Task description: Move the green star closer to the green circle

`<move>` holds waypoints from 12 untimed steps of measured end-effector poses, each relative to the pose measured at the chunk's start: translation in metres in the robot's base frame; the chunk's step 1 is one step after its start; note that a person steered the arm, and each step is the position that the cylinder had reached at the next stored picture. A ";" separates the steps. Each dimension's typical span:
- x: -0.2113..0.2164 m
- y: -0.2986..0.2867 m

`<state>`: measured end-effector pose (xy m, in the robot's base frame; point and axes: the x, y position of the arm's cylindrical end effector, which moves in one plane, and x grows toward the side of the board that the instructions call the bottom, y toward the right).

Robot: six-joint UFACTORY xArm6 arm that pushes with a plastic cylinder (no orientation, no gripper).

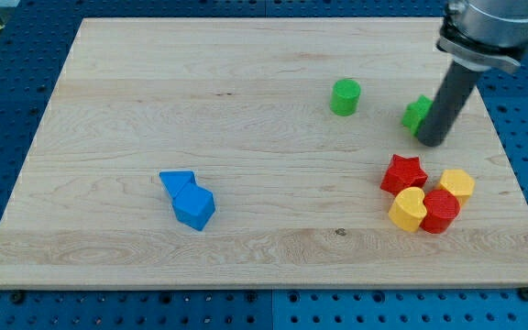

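Pale wooden board on blue pegboard

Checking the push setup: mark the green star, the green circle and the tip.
green star [416,114], camera view, on its visible left part beside the rod.
green circle [345,96], camera view, on its middle.
my tip [432,141], camera view, on the rod's lower end.

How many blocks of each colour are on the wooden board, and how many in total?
Green: 2, the green circle and the green star, which is partly hidden behind my tip
Blue: 2, a blue triangle touching a blue cube
Red: 2, a red star and a red block
Yellow: 2, a yellow block and a yellow heart
Total: 8 blocks
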<state>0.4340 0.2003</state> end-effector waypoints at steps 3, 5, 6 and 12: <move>0.005 0.037; -0.062 0.037; -0.065 0.037; -0.067 -0.064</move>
<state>0.3671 0.1361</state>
